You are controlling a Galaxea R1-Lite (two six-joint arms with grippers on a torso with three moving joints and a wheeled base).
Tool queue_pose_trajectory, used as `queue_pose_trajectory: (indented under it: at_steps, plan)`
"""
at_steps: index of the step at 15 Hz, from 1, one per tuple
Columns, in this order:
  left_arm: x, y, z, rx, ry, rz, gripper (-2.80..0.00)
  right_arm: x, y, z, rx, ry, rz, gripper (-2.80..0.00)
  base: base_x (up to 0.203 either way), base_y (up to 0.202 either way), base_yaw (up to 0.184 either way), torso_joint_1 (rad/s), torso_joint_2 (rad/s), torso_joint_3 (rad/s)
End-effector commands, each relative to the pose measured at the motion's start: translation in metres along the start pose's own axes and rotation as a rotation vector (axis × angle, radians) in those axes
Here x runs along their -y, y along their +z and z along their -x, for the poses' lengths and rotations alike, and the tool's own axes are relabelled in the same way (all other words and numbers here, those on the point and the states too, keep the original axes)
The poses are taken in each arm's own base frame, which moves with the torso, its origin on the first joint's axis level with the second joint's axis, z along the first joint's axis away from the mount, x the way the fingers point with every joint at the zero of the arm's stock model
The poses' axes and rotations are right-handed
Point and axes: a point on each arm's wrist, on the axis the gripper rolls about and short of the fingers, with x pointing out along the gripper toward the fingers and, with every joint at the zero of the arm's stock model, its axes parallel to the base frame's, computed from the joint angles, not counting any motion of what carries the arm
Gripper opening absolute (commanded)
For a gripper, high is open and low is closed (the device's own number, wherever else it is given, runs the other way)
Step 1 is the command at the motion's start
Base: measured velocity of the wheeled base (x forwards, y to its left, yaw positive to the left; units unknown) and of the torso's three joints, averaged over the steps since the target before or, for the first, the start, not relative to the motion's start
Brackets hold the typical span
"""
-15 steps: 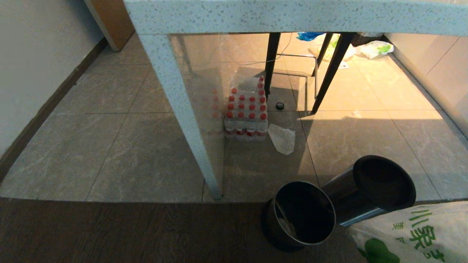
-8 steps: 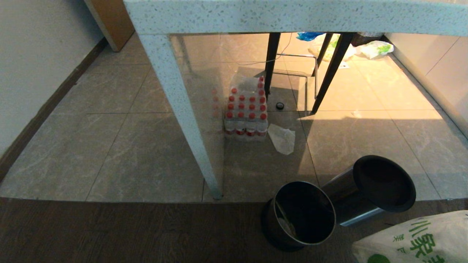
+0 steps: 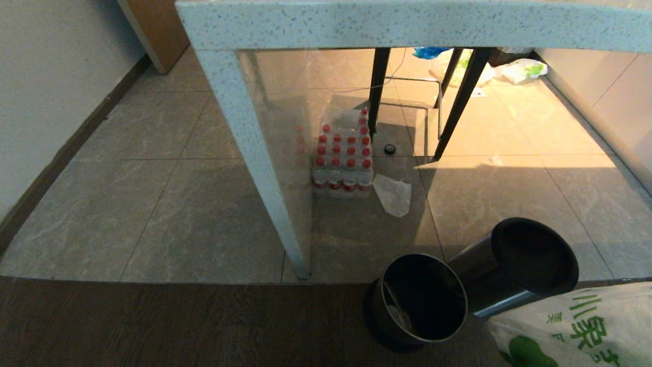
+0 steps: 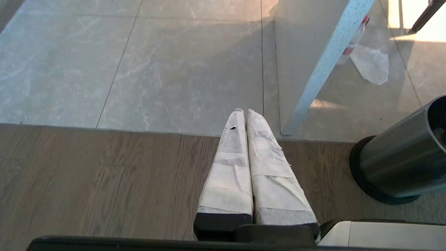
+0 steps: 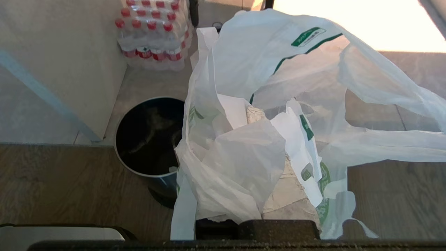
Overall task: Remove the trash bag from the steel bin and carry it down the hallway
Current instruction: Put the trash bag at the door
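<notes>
The white trash bag [image 5: 244, 167] with green print hangs crumpled from my right gripper [image 5: 250, 114], which is shut on its plastic. One taped fingertip [image 5: 256, 113] pokes through the folds. The bag is out of the bin, and its lower part shows at the head view's bottom right [image 3: 575, 331]. The steel bin [image 3: 417, 300] stands upright on the wood floor just left of the bag, dark inside [image 5: 150, 136]. My left gripper [image 4: 244, 112] is shut and empty over the wood floor, left of the bin [image 4: 400, 164]. Whether the grey tiles [image 3: 153, 204] belong to the hallway I cannot tell.
A second steel bin [image 3: 514, 265] stands beside the first. A speckled table's leg [image 3: 254, 168] stands just beyond the wood floor's edge. A pack of red-capped bottles [image 3: 344, 158] and a small flat white bag [image 3: 393, 193] lie under the table. A wall with a dark baseboard [image 3: 61, 153] runs along the left.
The trash bag's visible part sank a little at the bottom right, then came back up. The bins have not moved.
</notes>
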Motion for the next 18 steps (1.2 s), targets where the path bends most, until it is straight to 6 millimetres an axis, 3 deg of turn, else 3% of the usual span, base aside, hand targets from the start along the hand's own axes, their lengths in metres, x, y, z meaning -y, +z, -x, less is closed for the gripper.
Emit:
queue_pose_trajectory:
  at_steps: [1, 18]
  plan:
    - [0.0000, -0.0001, 0.0000, 0.000, 0.000, 0.001, -2.80, -0.0006, -0.0112, -0.0023, -0.042, 0.002, 0.000, -2.80, 0.000, 0.000, 0.000, 0.003, 0.00, 0.132]
    - [0.0000, -0.0005, -0.0001, -0.002, 0.000, 0.012, -2.80, -0.0006, -0.0113, -0.0023, -0.042, 0.002, 0.000, -2.80, 0.000, 0.000, 0.000, 0.003, 0.00, 0.197]
